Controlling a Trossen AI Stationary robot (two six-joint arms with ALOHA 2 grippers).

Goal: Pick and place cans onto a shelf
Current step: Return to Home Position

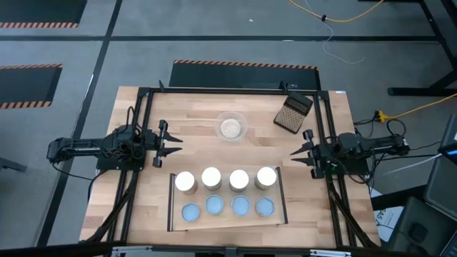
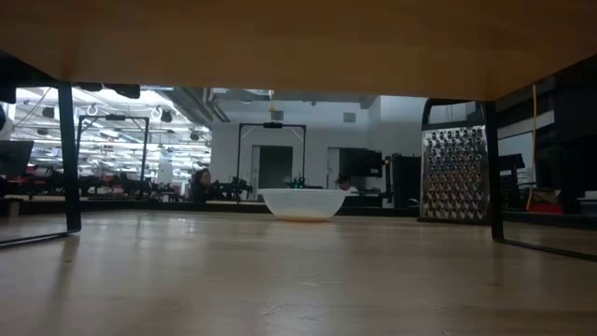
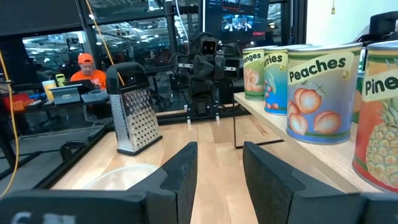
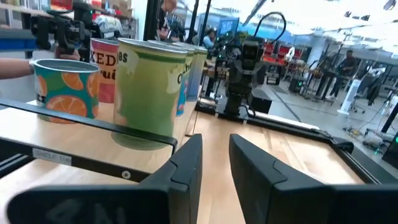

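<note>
Eight cans stand upright on the shelf near the table's front edge. The far row has white tops and the near row has pale-blue tops. My left gripper hovers at the table's left, open and holding nothing, with the Peaches can off to its side. My right gripper hovers at the table's right, open and holding nothing, beside a green-labelled can and an orange-labelled can. The two grippers face each other across the table.
A clear bowl of beige grains sits at the table's far middle. A dark grater stands at the far right. The low view looks out from under the shelf board between its black legs. Bare wood lies between the grippers.
</note>
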